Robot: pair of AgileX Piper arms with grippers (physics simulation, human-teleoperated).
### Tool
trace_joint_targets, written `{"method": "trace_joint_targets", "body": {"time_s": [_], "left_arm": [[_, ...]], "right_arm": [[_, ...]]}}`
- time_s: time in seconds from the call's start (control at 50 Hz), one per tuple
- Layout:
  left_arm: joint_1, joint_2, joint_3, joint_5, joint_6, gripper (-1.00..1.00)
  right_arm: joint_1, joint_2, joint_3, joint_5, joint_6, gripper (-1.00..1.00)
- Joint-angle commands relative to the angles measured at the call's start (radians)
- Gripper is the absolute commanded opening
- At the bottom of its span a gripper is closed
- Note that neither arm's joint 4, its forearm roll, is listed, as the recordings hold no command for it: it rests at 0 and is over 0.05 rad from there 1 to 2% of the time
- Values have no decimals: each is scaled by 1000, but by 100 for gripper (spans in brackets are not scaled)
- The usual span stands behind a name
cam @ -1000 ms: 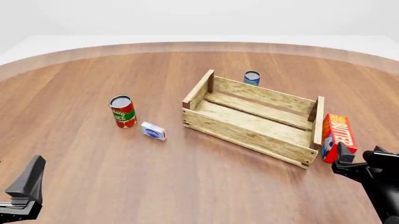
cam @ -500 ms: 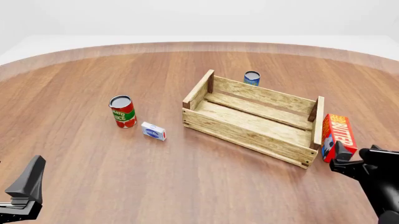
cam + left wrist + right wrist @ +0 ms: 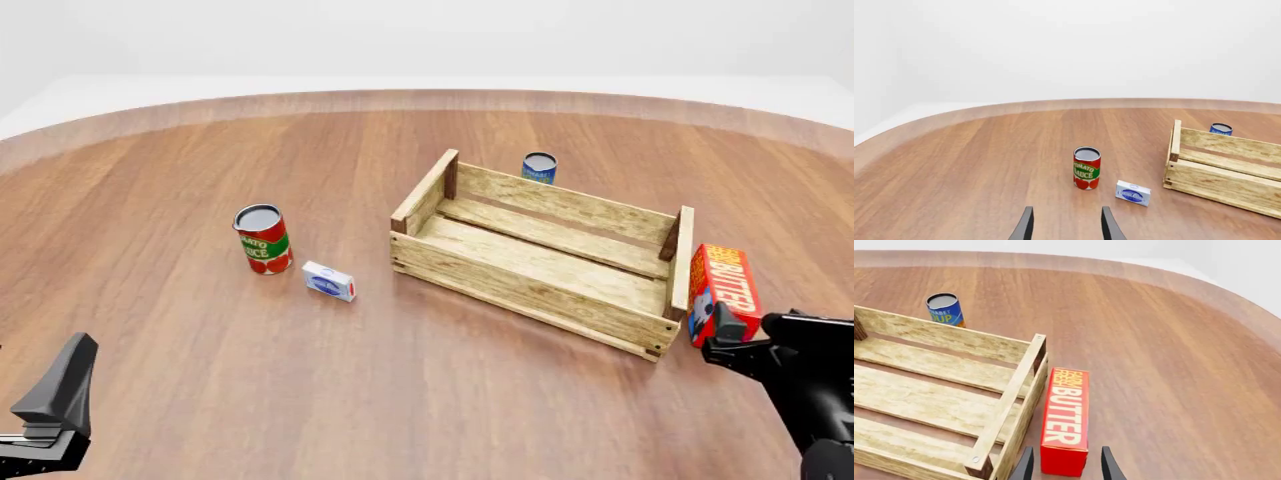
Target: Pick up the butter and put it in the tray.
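The butter (image 3: 725,288), a red-orange carton with white lettering, lies on the table just outside the right end of the tray (image 3: 534,291), parallel to that end wall. My right gripper (image 3: 731,342) is open at the carton's near end. In the right wrist view its fingertips (image 3: 1026,465) flank the near end of the butter (image 3: 1065,412), beside the tray's end slat (image 3: 1011,399). My left gripper (image 3: 56,405) sits low at the near left, open and holding nothing (image 3: 1066,227), far from the tray (image 3: 1227,146).
A red tomato sauce can (image 3: 263,238) and a small white-blue box (image 3: 328,281) stand left of the tray. A blue can (image 3: 539,167) stands behind its far wall. The round wooden table's edge curves past the butter on the right (image 3: 1247,315).
My right gripper has crept forward and a little left, closing in on the butter's near end. The left arm, the butter and the tray have not moved.
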Motion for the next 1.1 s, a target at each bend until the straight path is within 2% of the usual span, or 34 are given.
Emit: {"method": "trace_joint_targets", "body": {"time_s": [0.02, 1.1], "left_arm": [[0, 0, 0, 0, 0, 100], [0, 0, 0, 0, 0, 100]], "right_arm": [[4, 29, -16, -1, -3, 100], [11, 189, -102, -2, -38, 100]]}}
